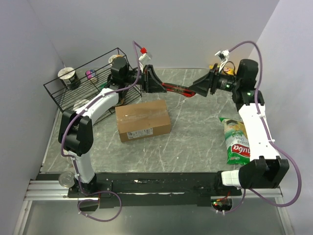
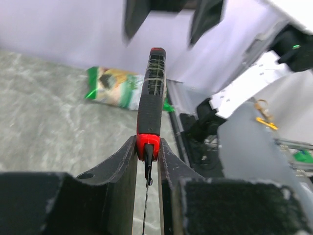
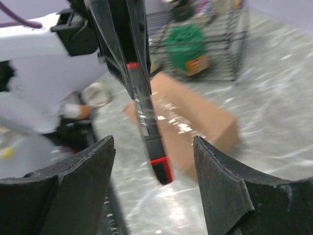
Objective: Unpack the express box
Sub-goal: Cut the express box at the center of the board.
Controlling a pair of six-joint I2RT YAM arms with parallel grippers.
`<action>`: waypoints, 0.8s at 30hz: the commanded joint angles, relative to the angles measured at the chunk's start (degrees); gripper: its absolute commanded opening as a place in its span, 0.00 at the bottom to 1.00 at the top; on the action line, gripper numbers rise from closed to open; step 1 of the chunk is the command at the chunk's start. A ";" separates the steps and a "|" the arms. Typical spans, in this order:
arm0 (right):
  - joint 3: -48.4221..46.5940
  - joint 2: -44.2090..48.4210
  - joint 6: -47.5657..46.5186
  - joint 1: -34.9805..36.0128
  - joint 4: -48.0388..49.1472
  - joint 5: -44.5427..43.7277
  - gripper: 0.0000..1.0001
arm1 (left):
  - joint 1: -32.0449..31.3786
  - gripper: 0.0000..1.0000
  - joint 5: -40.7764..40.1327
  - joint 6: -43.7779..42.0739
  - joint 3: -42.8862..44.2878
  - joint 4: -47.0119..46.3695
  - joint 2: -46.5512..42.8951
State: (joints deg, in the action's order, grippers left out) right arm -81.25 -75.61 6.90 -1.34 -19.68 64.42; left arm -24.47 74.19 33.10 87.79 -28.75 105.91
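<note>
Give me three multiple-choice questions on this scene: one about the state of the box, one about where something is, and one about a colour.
1. How is the express box?
A. shut, with its flaps flat
B. flaps standing open
C. tipped up on one end

2. Where does the green snack bag lie?
A. on top of the express box
B. on the table beside the right arm
C. in the left gripper

3. What colours is the tool that the left gripper holds?
A. blue and white
B. all yellow
C. red and black

Answers:
1 A: in the top view the carton's top is flat and closed.
2 B: the bag lies flat on the table next to that arm.
3 C: the left wrist view shows a black grip with red ends.
</note>
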 commanded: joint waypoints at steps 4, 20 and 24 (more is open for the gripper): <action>8.46 3.28 11.37 0.55 13.86 5.71 0.73 | -1.20 0.01 1.92 12.42 6.69 -11.59 -0.26; 4.81 1.44 9.23 2.66 12.60 4.93 0.00 | -1.37 0.25 1.30 5.60 6.26 -5.20 0.18; -7.93 -1.72 -25.16 3.10 -21.16 -1.30 0.00 | 1.09 0.69 -6.40 -20.43 6.43 22.77 -3.77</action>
State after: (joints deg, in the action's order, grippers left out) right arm -77.87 -76.14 10.13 1.26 -15.27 69.01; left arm -25.08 74.13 36.34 92.36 -28.99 106.76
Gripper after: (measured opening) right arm 0.275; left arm 0.594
